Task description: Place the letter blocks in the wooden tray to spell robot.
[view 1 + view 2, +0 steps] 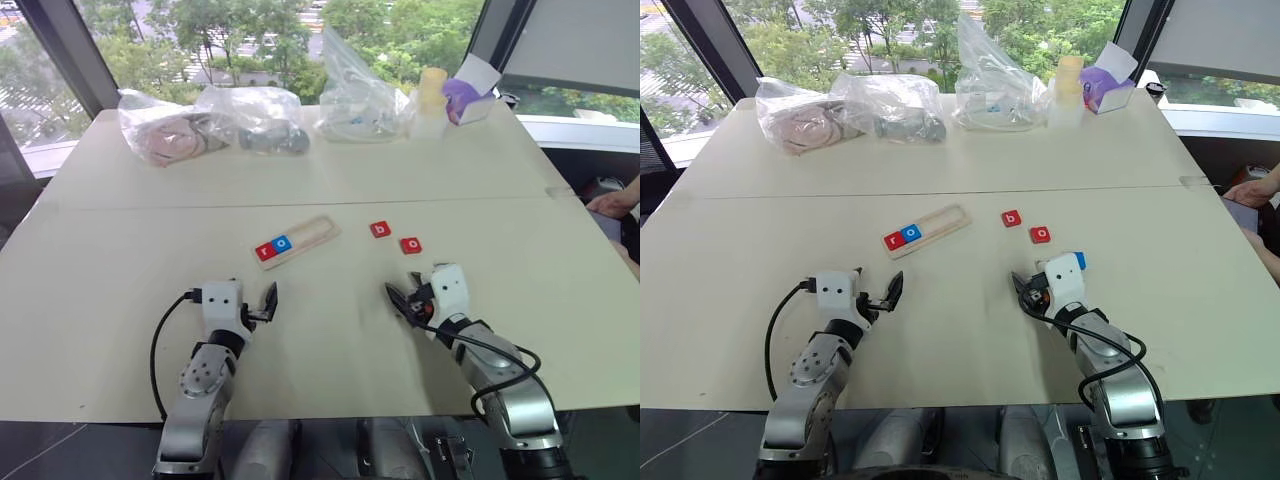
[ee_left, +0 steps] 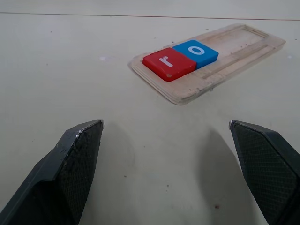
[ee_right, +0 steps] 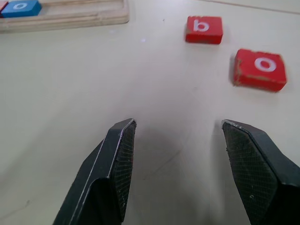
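Note:
The wooden tray (image 1: 312, 234) lies slanted at mid-table. At its near end sit a red "r" block (image 1: 264, 251) and a blue "o" block (image 1: 282, 243); the rest of its slot is bare. To the tray's right, a red "b" block (image 1: 380, 229) and a red "o" block (image 1: 411, 245) lie flat on the table. My left gripper (image 1: 266, 300) hovers open just short of the tray's near end, nothing between its fingers (image 2: 79, 154). My right gripper (image 1: 402, 297) is open and empty, a little short of the red "o" (image 3: 260, 69). A small blue piece (image 1: 1080, 260) peeks out beside the right hand; no letter can be read on it.
Clear plastic bags (image 1: 210, 122) with contents, a stack of pale cups (image 1: 431, 100) and a purple box (image 1: 466, 98) line the far edge. A person's hand (image 1: 615, 200) rests at the table's right edge. A seam (image 1: 150, 206) crosses the tabletop behind the tray.

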Robot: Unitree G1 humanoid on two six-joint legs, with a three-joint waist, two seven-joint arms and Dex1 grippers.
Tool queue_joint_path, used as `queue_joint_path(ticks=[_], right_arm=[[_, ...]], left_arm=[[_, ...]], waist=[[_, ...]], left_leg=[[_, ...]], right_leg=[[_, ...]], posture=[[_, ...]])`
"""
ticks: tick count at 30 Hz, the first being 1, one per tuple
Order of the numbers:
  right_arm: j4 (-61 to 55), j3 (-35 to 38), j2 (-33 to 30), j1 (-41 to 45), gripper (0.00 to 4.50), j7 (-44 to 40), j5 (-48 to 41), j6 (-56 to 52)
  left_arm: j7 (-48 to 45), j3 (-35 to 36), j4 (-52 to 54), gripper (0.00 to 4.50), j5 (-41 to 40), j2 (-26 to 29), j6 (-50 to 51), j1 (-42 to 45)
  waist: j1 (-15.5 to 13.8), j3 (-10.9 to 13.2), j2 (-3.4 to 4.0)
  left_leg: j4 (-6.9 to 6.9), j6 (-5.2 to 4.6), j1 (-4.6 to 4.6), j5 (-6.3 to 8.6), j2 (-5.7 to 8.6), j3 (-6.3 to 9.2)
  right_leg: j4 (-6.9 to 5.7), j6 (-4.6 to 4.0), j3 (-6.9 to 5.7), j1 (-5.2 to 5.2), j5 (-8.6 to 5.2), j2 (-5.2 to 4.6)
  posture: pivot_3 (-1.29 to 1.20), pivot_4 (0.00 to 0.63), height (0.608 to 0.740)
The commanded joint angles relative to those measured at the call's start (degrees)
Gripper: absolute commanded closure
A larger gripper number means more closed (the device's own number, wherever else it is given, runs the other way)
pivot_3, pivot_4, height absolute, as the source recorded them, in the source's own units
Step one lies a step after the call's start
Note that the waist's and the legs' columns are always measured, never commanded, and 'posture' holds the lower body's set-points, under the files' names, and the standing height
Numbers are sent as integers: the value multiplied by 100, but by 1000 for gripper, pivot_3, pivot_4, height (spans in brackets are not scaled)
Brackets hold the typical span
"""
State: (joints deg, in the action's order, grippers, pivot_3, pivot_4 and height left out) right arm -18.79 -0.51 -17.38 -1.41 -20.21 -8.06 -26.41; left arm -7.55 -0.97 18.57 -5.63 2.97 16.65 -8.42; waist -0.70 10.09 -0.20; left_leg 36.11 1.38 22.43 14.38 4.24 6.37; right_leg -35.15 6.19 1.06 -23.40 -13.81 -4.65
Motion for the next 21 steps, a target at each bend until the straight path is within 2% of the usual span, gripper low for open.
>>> queue_joint_path(ticks=[1,6,9,16,17,21], right_arm=[[-168,11,-48,-40,1575,-108,-65,196],[-181,5,-13,-49,1575,-185,-139,153],[-405,-163,-28,-191,1575,-316,-194,90],[-652,-110,-220,105,1575,-697,-625,-387],[-697,-117,-280,201,1575,-787,-706,-470],[-828,-97,-958,973,1575,-1846,-1369,-883]], left_arm=[[-85,5,324,0,-79,110,134,-305],[-183,82,526,0,-157,257,256,-478],[-352,228,649,0,-288,459,290,-613],[-1020,472,1064,0,-920,1056,654,-565],[-1159,561,1125,0,-1093,1189,767,-540],[-2490,976,957,0,-1955,2339,1160,153]], waist=[[15,1,-1],[11,1,-1],[18,1,-2],[19,7,0],[14,8,-1],[11,29,3]], left_leg=[[0,0,0,0,0,0],[1,0,0,0,-3,1],[0,0,0,0,-4,1],[1,0,0,0,-8,1],[1,1,0,0,-8,1],[4,0,6,0,-8,2]], right_leg=[[0,0,0,0,0,0],[-1,0,1,-1,-1,0],[0,0,2,-2,-2,-2],[-1,-4,3,-4,-3,-2],[-1,-4,2,-4,-3,-2],[-3,-14,-1,-10,0,2]], posture=[[0,150,740],[0,150,740],[0,150,740],[0,150,740],[0,150,740],[0,150,740]])
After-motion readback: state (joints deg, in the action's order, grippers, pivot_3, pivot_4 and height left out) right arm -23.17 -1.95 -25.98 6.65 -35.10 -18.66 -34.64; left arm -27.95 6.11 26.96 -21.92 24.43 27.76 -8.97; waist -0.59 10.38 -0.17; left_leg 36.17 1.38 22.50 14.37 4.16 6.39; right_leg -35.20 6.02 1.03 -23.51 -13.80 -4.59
